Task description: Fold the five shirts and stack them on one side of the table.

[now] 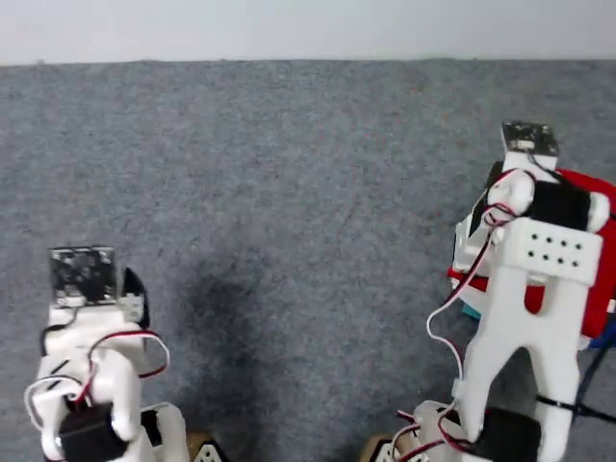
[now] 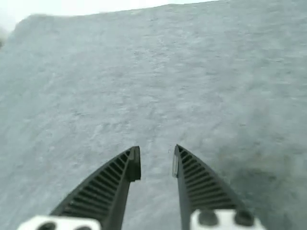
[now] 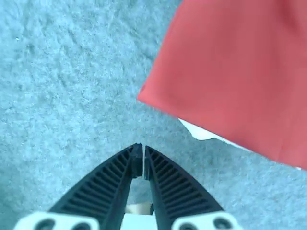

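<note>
A stack of folded shirts lies at the table's right edge with a red shirt [image 1: 603,289] [image 3: 230,76] on top. A white shirt edge [image 3: 201,132] peeks out beneath it, and a teal edge [image 1: 470,310] shows at the stack's near left corner. My right arm [image 1: 539,260] stands over the stack. My right gripper [image 3: 143,160] is shut with nothing in it, just off the red shirt's corner above the grey cloth. My left arm [image 1: 91,356] sits at the near left. My left gripper [image 2: 155,163] is open and holds nothing, over bare grey cloth.
Grey felt table cover [image 1: 289,192] spreads across the middle and far side. A pale wall runs along the far edge. A blue bit [image 1: 604,337] shows at the stack's near right side.
</note>
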`<state>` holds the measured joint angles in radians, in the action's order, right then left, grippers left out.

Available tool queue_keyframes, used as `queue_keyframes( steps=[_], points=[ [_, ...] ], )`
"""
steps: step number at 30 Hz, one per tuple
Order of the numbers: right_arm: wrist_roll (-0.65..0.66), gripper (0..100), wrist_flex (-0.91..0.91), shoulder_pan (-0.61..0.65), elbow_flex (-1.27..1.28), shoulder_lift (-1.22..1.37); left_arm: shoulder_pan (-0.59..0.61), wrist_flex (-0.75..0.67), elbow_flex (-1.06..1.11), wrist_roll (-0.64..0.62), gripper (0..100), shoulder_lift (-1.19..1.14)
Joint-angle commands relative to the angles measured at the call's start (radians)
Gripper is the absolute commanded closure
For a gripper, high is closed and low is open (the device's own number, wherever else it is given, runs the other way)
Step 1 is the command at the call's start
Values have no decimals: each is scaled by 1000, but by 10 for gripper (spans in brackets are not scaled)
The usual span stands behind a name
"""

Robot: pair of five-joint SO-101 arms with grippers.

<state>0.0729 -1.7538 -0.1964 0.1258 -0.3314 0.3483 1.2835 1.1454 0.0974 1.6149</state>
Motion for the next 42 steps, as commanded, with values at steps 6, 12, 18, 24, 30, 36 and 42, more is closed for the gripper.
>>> queue_keyframes(
  steps=[6, 12, 18, 24, 30, 36, 42],
  points=[
    [-25, 989, -10, 45, 117, -81, -187, -28, 140, -11, 883, 155],
    [-25, 989, -4, 54, 138, -162, -313, -26, 217, -11, 987, 199],
    [-25, 989, -4, 54, 219, -237, -339, -23, 282, -11, 986, 199],
    [-25, 989, -4, 54, 282, -358, -339, -23, 352, -12, 986, 199],
    [-25, 989, 28, 53, 385, -512, -339, -26, 375, -12, 986, 199],
    [-17, 987, 159, 53, 594, -691, -339, -28, 384, -8, 986, 199],
    [-17, 987, 254, 53, 799, -881, -339, -28, 398, -9, 986, 199]
  ],
)
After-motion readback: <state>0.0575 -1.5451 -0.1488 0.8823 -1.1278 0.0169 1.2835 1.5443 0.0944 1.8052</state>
